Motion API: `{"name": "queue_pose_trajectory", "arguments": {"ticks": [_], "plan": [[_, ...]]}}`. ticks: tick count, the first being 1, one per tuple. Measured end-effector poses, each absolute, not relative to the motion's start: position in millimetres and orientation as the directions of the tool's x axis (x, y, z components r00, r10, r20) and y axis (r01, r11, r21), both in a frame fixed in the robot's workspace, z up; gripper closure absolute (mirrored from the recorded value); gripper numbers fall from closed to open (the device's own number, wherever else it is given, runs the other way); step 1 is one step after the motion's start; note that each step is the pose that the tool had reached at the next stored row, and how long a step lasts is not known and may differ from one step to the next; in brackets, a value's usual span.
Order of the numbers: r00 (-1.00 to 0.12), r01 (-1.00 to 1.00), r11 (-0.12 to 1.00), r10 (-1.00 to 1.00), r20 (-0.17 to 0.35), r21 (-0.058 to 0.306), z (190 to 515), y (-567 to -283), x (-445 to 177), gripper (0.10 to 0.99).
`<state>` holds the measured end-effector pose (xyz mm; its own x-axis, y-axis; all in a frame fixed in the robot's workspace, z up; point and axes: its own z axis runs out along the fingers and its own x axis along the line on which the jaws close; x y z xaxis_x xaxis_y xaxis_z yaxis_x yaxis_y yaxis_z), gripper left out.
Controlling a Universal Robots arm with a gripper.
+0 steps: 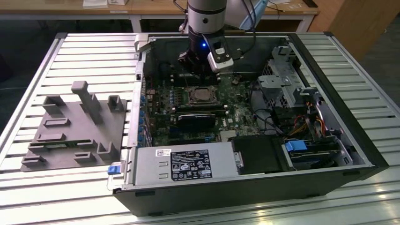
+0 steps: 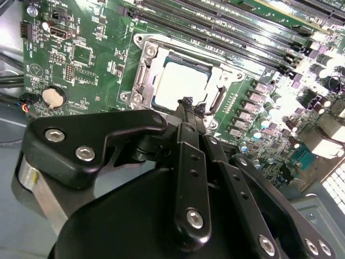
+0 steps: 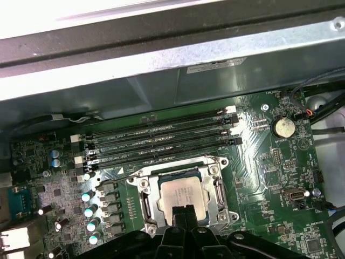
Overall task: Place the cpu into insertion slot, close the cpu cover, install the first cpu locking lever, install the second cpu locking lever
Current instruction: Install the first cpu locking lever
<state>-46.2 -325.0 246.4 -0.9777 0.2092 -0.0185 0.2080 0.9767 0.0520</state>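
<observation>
The cpu [image 3: 183, 192] [image 2: 180, 82] lies in the insertion slot [image 1: 201, 95] on the green motherboard, its dull grey top facing up. The silvery cpu cover [image 3: 218, 186] [image 2: 144, 75] lies flat around it, and the chip shows through its square window. My gripper [image 2: 190, 105] [image 3: 182, 211] hovers just above one edge of the socket with its two thin black fingers pressed together and nothing between them. In the exterior view the gripper [image 1: 198, 75] hangs inside the open computer case, right behind the socket.
Long black memory slots [image 3: 156, 140] run beside the socket. A black card [image 1: 196, 119] sits in front of the socket, with the grey power supply box [image 1: 181, 164] nearer still. The drive cage [image 1: 287, 77] and cables fill the exterior view's right. A grey fixture [image 1: 72, 126] lies outside the case.
</observation>
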Motion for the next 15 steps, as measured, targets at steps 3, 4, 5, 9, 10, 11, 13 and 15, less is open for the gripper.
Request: {"name": "queue_pose_trajectory", "arguments": {"ticks": [3,4,5,9,10,11,13,15], "plan": [[-0.978,0.208,0.977,0.209,-0.019,0.052,246.4,-325.0,-46.2,0.984],[-0.978,0.208,0.977,0.209,-0.019,0.052,246.5,-325.0,-46.6,0.984],[-0.978,0.208,0.977,0.209,-0.018,0.052,246.5,-325.0,-47.3,0.984],[-0.978,0.208,0.977,0.209,-0.019,0.052,246.4,-325.0,-53.9,0.984],[-0.978,0.208,0.977,0.209,-0.019,0.052,246.4,-325.0,-56.0,0.984],[-0.978,0.208,0.977,0.209,-0.019,0.052,246.4,-325.0,-58.1,0.984],[-0.978,0.208,0.977,0.209,-0.019,0.052,246.4,-325.0,-61.4,0.984],[-0.978,0.208,0.977,0.209,-0.019,0.052,246.4,-325.0,-65.1,0.984]]}}
